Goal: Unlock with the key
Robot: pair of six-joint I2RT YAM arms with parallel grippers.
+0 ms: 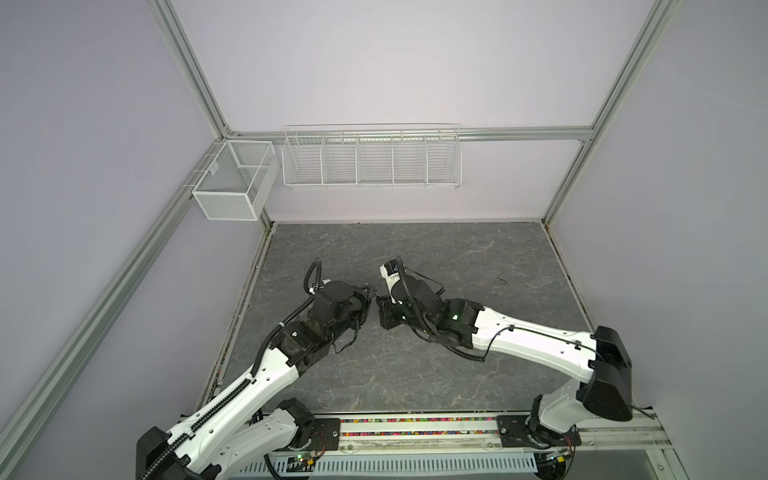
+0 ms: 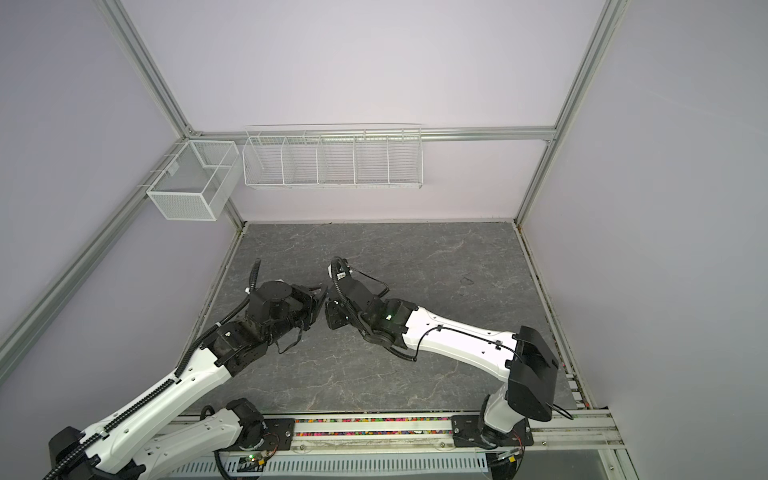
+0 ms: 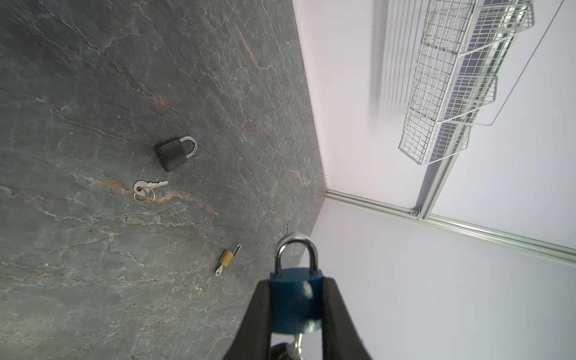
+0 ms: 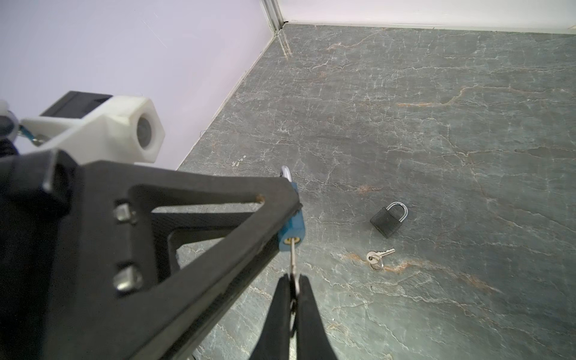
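Right wrist view: right jaws pinched tight on key [image 4: 293, 259], blade in blue padlock [image 4: 297, 224] keyhole; left jaws narrowly parted, clamping padlock body.

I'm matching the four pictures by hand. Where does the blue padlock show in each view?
Both top views: not visible, hidden where the left gripper meets the right gripper.
Left wrist: the blue padlock sits low centre, clamped in the left gripper.
Right wrist: blue padlock centre, at the left gripper's tip, the key in its keyhole.
Shared landmark: the black padlock, lying loose in both wrist views.
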